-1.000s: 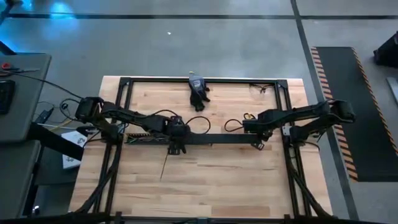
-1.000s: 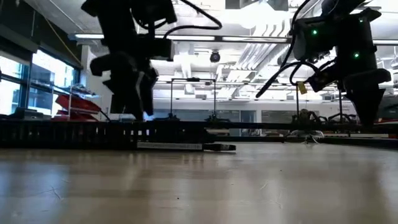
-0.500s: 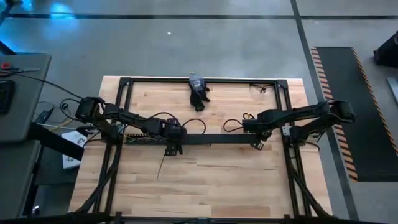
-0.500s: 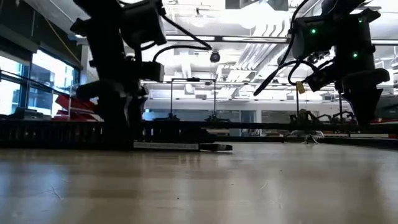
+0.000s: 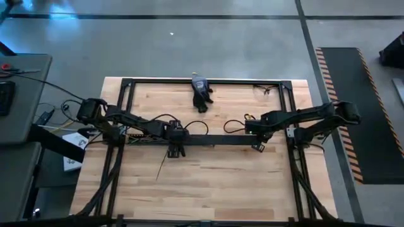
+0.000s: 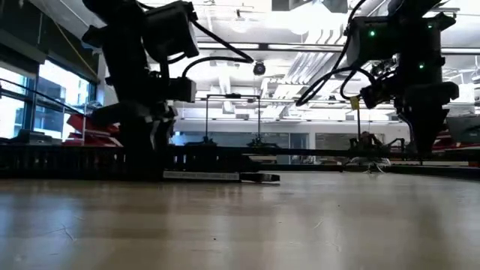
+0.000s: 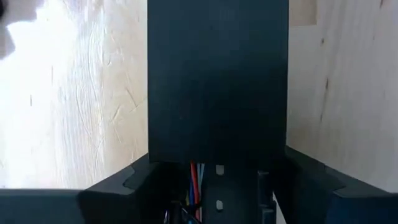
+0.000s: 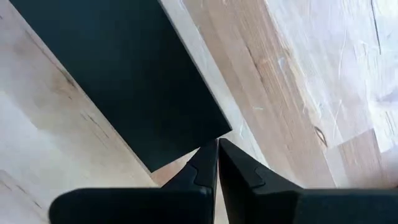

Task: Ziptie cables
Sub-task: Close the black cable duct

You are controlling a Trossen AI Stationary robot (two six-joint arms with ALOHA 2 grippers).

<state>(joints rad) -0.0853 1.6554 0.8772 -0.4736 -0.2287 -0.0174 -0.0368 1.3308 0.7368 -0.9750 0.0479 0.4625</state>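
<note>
We find the cables [image 7: 195, 180] as red and blue strands directly between our left gripper's [image 7: 211, 186] spread fingers, lying in the black duct [image 7: 217, 81] that the fingers straddle, probably to pin it steady. Our right gripper [image 8: 217, 155], fingers pressed together and holding nothing, hovers at the duct's other end. A dark thin strip [image 5: 161, 168] lies just beside the left gripper. No readable writing shows.
</note>
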